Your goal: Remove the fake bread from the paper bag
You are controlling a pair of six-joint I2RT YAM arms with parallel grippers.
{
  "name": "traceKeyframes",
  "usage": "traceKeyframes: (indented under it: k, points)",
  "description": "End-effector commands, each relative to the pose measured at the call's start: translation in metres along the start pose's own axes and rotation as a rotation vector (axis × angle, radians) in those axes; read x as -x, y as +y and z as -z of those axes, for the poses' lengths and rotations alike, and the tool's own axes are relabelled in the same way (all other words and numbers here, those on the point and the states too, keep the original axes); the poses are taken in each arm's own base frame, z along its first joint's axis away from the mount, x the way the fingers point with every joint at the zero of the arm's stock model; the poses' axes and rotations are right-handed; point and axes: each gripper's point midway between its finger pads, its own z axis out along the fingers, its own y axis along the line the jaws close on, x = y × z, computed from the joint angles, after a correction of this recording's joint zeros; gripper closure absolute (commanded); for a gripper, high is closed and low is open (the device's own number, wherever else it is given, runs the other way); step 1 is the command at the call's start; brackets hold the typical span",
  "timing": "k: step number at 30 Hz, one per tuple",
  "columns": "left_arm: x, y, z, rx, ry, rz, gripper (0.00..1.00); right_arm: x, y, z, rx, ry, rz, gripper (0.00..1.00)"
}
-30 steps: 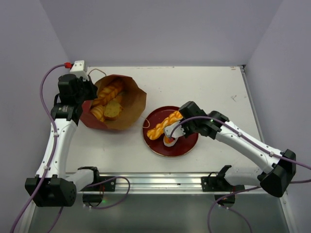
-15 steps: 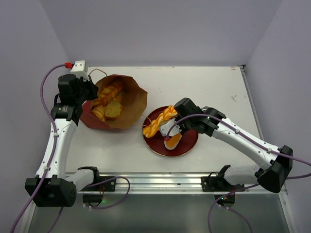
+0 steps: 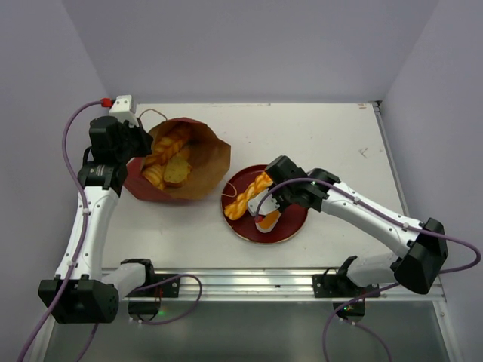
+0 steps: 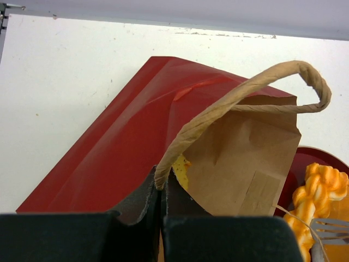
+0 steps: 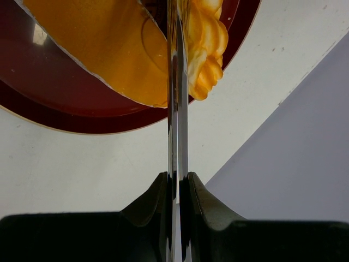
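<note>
Mid-unload: my left gripper [image 4: 162, 203] clamped the paper bag's [image 4: 122, 147] cord handle [image 4: 245, 93], my right gripper [image 3: 267, 207] held a silver utensil between twisted stick [image 3: 247, 196] and orange slab [image 3: 266, 222] on the plate [image 3: 293, 225]; loaves [image 3: 170, 143] lay in the bag, so next: open, reach into its mouth.

White matte table top [image 3: 324, 136] with faint scuffs, pale lavender walls [image 3: 249, 45] closing it in at the back and both sides — soft, even light, silver metal rail [image 3: 249, 281] along its near edge, grey-green surface [image 3: 249, 335] below.
</note>
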Motion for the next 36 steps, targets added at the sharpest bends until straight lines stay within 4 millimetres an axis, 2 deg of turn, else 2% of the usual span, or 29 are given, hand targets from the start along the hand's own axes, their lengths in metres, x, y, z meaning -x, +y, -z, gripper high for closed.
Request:
traceKeyframes:
  k: [1, 4, 8, 11, 22, 36]
  points:
    - [0.022, -0.006, 0.013, -0.026, -0.074, -0.022, 1.0, -0.006, -0.009, -0.001, -0.037, 0.035, 0.006, 0.82]
    - [0.02, -0.006, 0.013, -0.027, -0.071, -0.02, 1.0, -0.007, -0.007, -0.002, -0.037, 0.035, -0.01, 0.77]
    - [0.02, -0.007, 0.013, -0.032, -0.072, -0.021, 1.0, -0.008, -0.005, -0.003, -0.034, 0.039, -0.021, 0.63]
    - [0.019, -0.007, 0.013, -0.036, -0.068, -0.02, 1.0, -0.009, -0.005, -0.002, -0.041, 0.038, -0.032, 0.59]
    - [0.017, -0.008, 0.014, -0.042, -0.066, -0.019, 1.0, -0.011, -0.009, 0.009, -0.072, 0.028, -0.071, 0.56]
    - [0.014, -0.011, 0.01, -0.062, -0.051, -0.014, 1.0, -0.009, -0.011, 0.05, -0.107, -0.051, -0.165, 0.56]
